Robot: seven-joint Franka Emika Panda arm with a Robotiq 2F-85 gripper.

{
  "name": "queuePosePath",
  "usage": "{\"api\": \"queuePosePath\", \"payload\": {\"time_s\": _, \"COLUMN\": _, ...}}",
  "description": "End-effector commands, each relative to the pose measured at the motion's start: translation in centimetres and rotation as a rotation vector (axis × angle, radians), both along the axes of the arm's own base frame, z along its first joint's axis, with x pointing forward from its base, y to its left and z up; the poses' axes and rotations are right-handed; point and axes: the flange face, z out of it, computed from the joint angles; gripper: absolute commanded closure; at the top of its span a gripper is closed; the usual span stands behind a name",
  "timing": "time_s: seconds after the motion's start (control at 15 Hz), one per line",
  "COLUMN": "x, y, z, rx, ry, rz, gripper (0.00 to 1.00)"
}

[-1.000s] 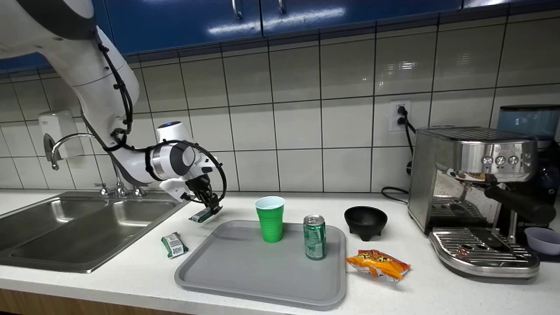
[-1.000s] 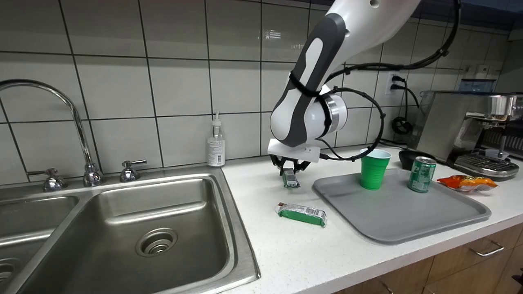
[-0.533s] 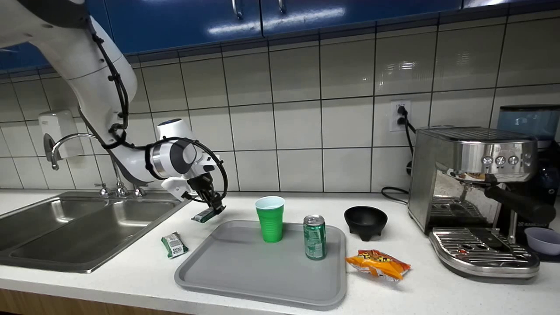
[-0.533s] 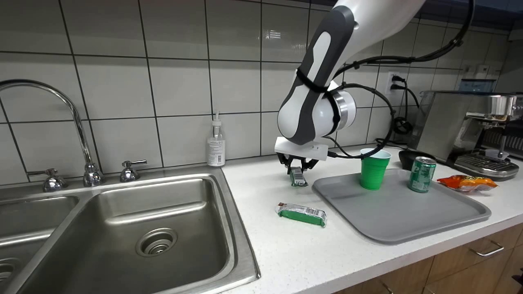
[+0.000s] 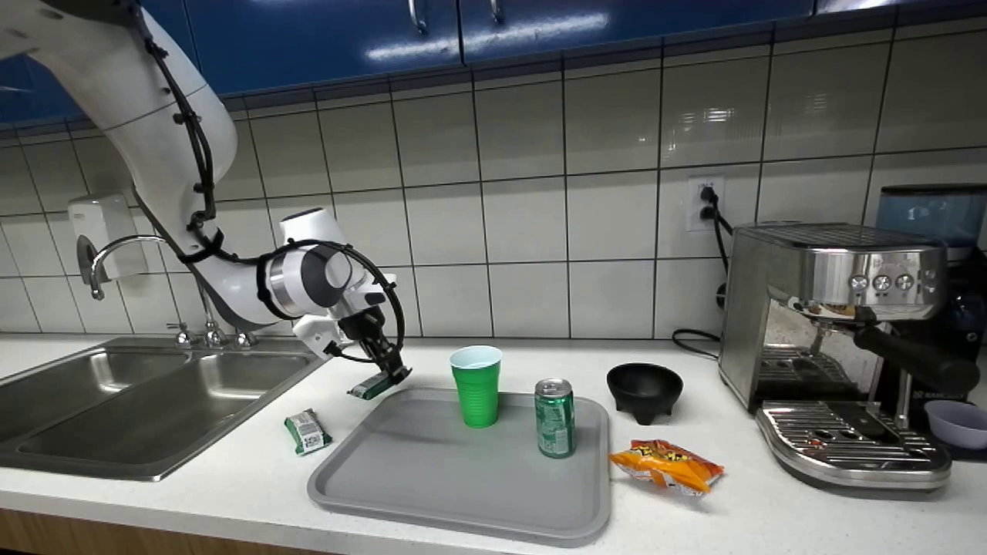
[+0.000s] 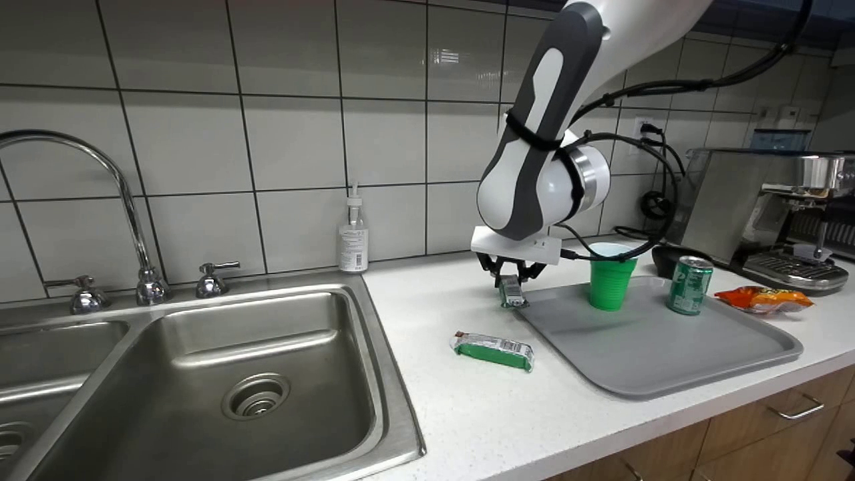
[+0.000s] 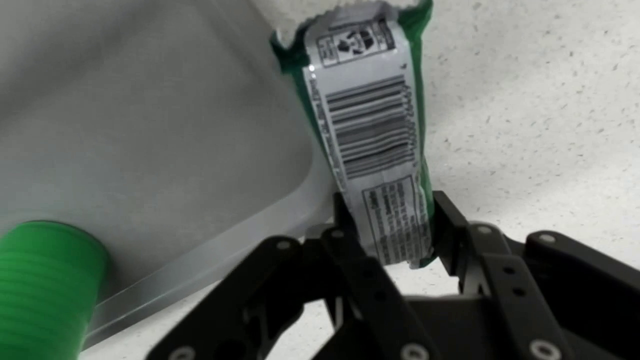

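In an exterior view, the fingers point(image 5: 396, 370) grip one end of a green-wrapped bar point(image 5: 370, 386) by a corner of the gray tray point(image 5: 463, 493), which bears a green cup point(image 5: 476, 399) and a can point(image 5: 555, 422). In an exterior view, a loose bar point(image 6: 494, 351) lies on the table point(image 6: 467, 414) between sink point(image 6: 398, 407) and tray. Wrist view: the fingers stand parted by the green-wrapped bar's width, clamping both sides.
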Motion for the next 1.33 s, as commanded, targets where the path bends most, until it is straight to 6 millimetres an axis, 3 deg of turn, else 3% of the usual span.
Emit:
{"api": "queuePosePath", "payload": {"time_s": 0.0, "x": -1.8, "y": -1.2, "z": 1.0, "rx": -0.007, "ry": -0.004, "rz": -0.049, "gripper": 0.84}}
{"api": "queuePosePath", "payload": {"time_s": 0.67, "x": -3.4, "y": -4.5, "z": -0.5, "rx": -0.026, "ry": 0.041, "rz": -0.125, "gripper": 0.84}}
{"api": "queuePosePath", "payload": {"time_s": 1.13, "x": -3.5, "y": -5.6, "z": -1.1, "rx": -0.03, "ry": 0.055, "rz": -0.132, "gripper": 0.84}}
{"api": "queuePosePath", "payload": {"time_s": 1.2, "x": -3.5, "y": -5.7, "z": -1.0, "rx": -0.028, "ry": 0.053, "rz": -0.128, "gripper": 0.34}}
{"api": "queuePosePath", "payload": {"time_s": 1.27, "x": -3.5, "y": -5.7, "z": -0.9, "rx": -0.029, "ry": 0.05, "rz": -0.126, "gripper": 0.31}}
